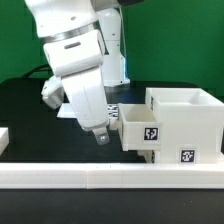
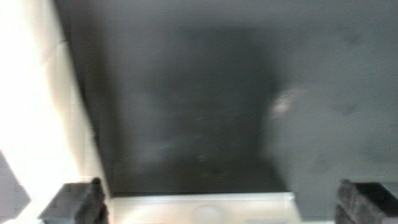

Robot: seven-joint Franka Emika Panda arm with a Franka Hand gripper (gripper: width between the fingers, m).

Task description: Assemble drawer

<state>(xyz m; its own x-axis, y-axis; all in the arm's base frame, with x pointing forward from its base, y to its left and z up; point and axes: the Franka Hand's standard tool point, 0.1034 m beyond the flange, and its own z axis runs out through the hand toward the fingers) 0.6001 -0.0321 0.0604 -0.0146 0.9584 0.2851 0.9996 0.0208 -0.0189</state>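
Observation:
The white drawer casing (image 1: 186, 122) stands on the black table at the exterior view's right, with a tag on its front. A small white tray (image 1: 140, 131) with a tag sticks out of the casing's side toward the exterior view's left. My gripper (image 1: 101, 137) hangs low just beside the tray's outer end. In the wrist view the gripper (image 2: 222, 203) is open wide, with dark fingers (image 2: 75, 203) at both sides and a white tray edge (image 2: 196, 210) between them. I cannot make out a second tray apart from the casing.
A long low white rail (image 1: 100, 178) runs along the table's front; it also shows as a white band in the wrist view (image 2: 25, 100). The marker board (image 1: 114, 109) lies behind the gripper. A small white piece (image 1: 3, 138) sits at the far left.

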